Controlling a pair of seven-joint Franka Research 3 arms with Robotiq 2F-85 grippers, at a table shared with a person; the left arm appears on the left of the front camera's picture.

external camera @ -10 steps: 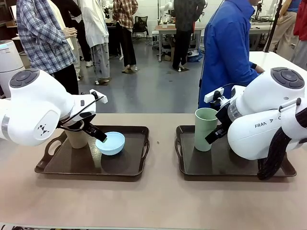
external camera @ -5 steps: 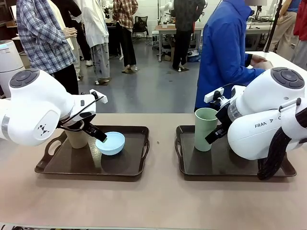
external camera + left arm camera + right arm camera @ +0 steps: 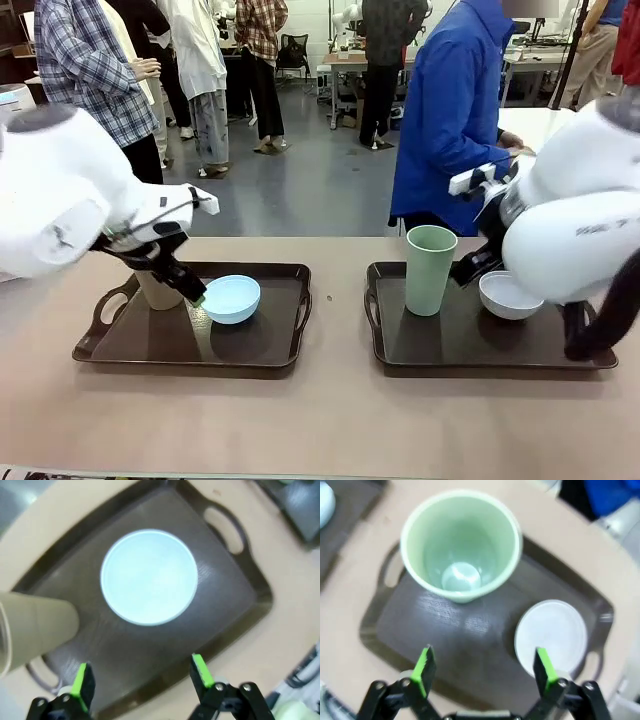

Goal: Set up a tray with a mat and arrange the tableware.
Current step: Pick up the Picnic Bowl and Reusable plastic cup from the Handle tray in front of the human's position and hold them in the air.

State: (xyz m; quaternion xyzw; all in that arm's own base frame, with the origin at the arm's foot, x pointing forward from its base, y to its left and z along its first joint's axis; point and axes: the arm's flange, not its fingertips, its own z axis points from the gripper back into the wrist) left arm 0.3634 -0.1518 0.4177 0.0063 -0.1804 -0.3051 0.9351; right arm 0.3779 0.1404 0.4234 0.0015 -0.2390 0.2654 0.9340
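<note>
Front view: two dark brown trays lie side by side on the table, apart from each other. The left-hand tray holds the tan cup, upright near its left end, and the light blue bowl, near its middle. The right-hand tray holds the pale green cup, upright toward its left end, and the white bowl, to the right of that cup.

Left gripper: fingers spread apart, nothing between them. Left wrist view puts the light blue bowl at upper centre, beyond the fingertips, and the tan cup at the left edge. In the front view the left arm partly covers the tan cup.

Right gripper: fingers likewise apart, holding nothing. Right wrist view has the pale green cup at upper centre, mouth toward the camera, and the white bowl at lower right, partly behind one fingertip.

A person in a blue jacket stands at upper right of the front view, beyond the table.
</note>
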